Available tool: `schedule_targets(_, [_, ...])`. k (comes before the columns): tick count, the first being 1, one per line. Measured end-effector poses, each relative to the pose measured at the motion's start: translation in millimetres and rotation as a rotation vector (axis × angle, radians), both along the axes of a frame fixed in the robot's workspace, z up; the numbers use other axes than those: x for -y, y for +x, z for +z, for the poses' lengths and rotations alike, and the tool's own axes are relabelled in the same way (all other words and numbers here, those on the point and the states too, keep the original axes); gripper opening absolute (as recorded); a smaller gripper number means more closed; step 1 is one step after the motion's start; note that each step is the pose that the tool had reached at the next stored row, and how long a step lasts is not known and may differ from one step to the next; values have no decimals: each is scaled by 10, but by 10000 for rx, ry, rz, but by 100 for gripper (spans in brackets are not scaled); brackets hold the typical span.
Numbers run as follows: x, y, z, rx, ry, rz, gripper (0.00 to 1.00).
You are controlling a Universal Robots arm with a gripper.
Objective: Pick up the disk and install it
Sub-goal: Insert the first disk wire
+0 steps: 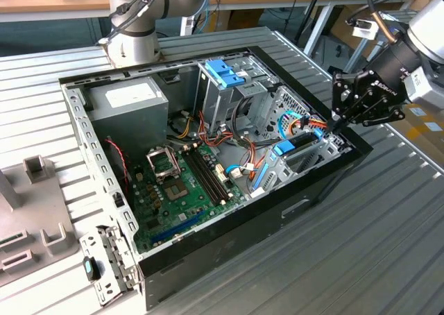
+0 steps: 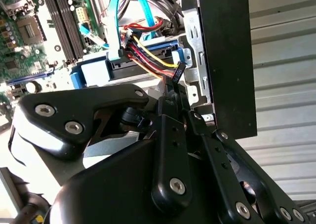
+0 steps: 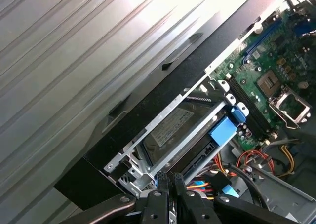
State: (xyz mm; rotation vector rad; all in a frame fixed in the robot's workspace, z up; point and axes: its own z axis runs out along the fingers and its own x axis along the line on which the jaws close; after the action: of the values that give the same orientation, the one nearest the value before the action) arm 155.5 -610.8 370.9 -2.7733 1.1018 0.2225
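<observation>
Tool: the tool hangs at the computer case's corner on the exterior view's right, fingertips together, tips down among the cables.
Disk: the disk stands on edge in its bay just inside the case wall, blue frame at its end; a metal bar runs beside its label.
Hidden: the tool's own body covers part of the bay in the second wrist view.
Table: the ribbed table carries the case.

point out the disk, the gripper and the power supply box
disk [image 3: 170, 128], first wrist view, on its white label
gripper [image 1: 331, 126], exterior view, at its fingertips
power supply box [image 1: 128, 96], exterior view, on its white sticker
</observation>
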Motion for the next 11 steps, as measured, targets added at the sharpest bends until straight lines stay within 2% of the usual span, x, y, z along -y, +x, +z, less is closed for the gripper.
schedule_targets(11, [0,-72,-5,0,-1,-419,16])
